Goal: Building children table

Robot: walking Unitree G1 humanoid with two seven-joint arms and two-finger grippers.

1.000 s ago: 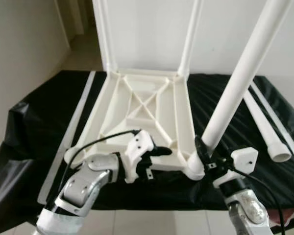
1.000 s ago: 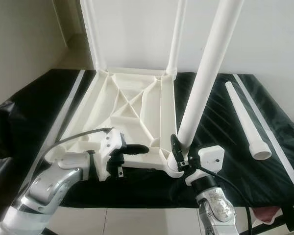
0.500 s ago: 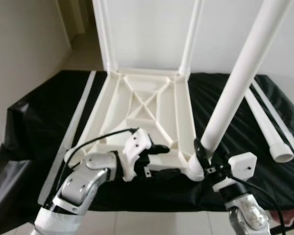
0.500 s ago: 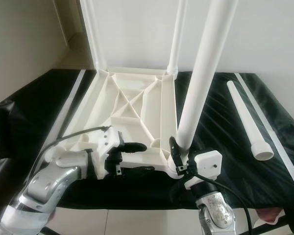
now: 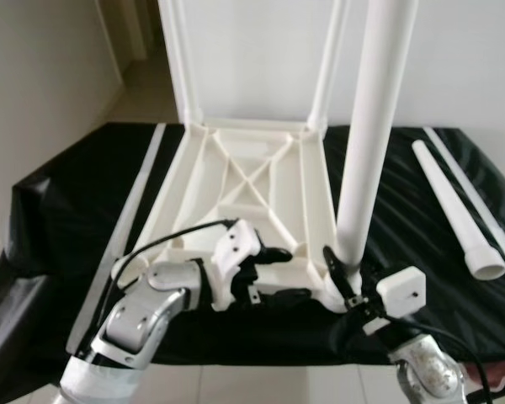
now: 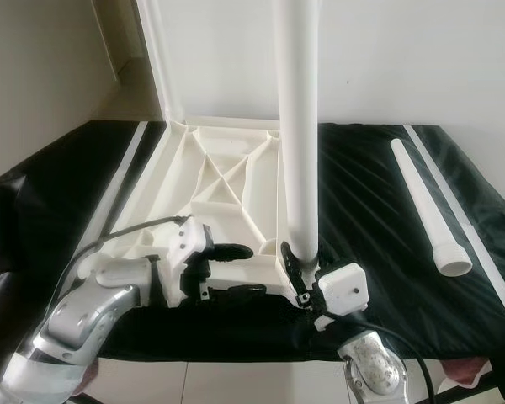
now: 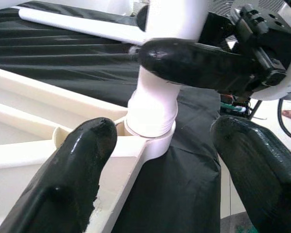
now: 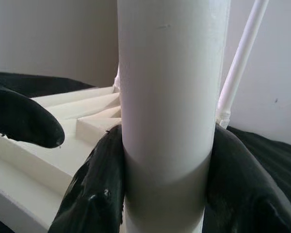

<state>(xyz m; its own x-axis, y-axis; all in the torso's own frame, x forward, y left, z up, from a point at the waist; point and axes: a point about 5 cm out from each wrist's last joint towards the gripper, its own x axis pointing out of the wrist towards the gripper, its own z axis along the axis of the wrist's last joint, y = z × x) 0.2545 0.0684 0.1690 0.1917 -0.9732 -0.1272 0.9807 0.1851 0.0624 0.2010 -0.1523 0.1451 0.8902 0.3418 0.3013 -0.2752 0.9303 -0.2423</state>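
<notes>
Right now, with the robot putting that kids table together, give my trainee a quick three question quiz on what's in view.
1. True or false: the right gripper is shut on the upright leg.
2. How many legs already stand at the far corners of the tabletop?
3. The loose leg lies: A) on the black sheet on the robot's right, B) on the tabletop, C) in the left gripper.

Key: 1 true; 2 two; 3 A.
</notes>
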